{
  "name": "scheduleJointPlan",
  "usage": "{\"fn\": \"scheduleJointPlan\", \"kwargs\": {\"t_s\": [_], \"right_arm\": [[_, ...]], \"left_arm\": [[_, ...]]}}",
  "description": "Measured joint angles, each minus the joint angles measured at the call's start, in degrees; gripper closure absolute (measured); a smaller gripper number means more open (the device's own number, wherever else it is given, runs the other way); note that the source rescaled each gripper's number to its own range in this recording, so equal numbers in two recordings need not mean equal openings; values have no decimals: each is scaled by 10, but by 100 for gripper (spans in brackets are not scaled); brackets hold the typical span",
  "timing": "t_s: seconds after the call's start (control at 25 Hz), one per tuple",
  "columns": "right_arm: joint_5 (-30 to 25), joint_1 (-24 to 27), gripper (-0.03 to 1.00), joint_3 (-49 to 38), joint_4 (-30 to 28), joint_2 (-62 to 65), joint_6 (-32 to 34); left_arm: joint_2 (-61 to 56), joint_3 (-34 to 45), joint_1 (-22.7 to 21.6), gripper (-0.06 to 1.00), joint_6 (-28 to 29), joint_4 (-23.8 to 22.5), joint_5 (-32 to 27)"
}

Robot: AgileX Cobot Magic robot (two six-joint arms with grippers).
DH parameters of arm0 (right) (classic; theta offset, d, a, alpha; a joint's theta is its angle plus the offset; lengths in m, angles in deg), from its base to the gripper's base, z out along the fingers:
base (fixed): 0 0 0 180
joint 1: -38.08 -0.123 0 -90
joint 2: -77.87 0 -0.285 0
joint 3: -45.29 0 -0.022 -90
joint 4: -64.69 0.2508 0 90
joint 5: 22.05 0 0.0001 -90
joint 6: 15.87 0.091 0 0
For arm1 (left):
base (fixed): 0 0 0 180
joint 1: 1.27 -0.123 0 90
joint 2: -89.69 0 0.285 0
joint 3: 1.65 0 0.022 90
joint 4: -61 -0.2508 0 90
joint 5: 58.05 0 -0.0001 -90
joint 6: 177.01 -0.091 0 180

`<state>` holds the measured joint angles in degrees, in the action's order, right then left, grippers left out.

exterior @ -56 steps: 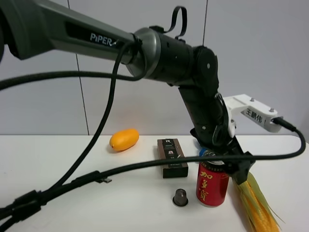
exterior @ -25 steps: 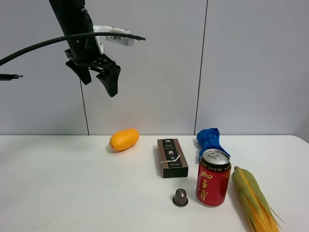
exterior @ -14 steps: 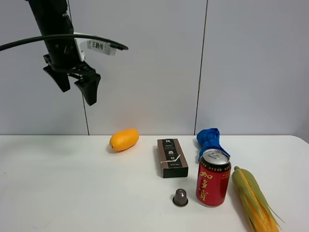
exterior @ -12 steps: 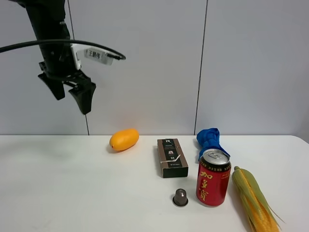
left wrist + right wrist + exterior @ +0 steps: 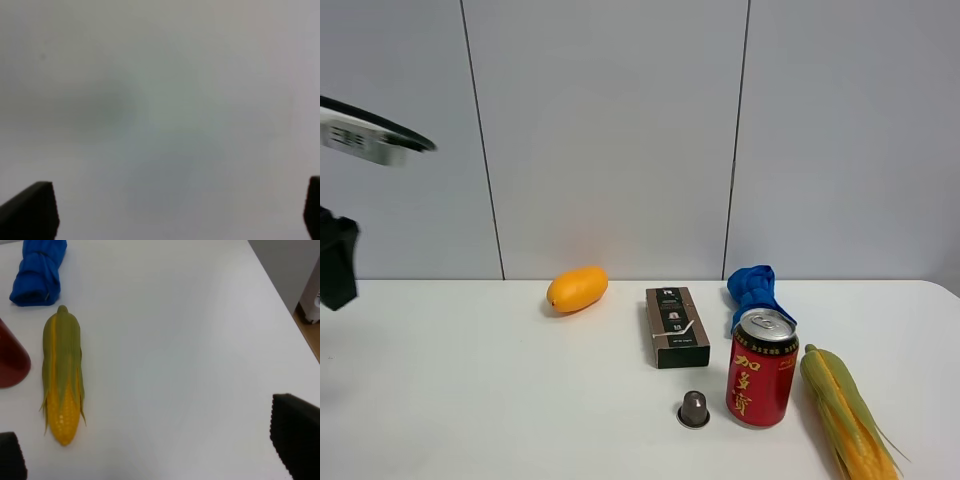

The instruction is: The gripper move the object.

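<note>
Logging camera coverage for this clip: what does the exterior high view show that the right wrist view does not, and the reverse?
Only the exterior high view shows the mango, the dark box, the small capsule, the red can's gold lettering and silver top, and the left gripper at the far left edge. Only the right wrist view shows the right gripper, jaws wide apart, and the floor beyond the table's edge. Both show the corn, the blue cloth and the red can, though the wrist view catches only a sliver of the can.

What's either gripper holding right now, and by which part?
Nothing. The left gripper and right gripper both show fingers wide apart with only bare surface between them. The red can stands free on the table.
</note>
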<state>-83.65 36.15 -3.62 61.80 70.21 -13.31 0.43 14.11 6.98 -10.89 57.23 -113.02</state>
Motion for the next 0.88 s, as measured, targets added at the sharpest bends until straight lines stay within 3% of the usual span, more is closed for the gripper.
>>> {"fn": "scheduleJointPlan", "kwargs": {"t_s": [0.16, 0.36, 0.68, 0.88], "right_arm": [[0, 0, -3, 0, 0, 0, 0], [0, 0, -3, 0, 0, 0, 0], [0, 0, -3, 0, 0, 0, 0], [0, 0, -3, 0, 0, 0, 0]], "left_arm": [[-166, 108, -73, -4, 69, -4, 28], [-361, 199, -141, -5, 88, -6, 28], [-643, 260, -149, -5, 111, 11, -31], [-742, 261, -149, -5, 145, 23, -82]]}}
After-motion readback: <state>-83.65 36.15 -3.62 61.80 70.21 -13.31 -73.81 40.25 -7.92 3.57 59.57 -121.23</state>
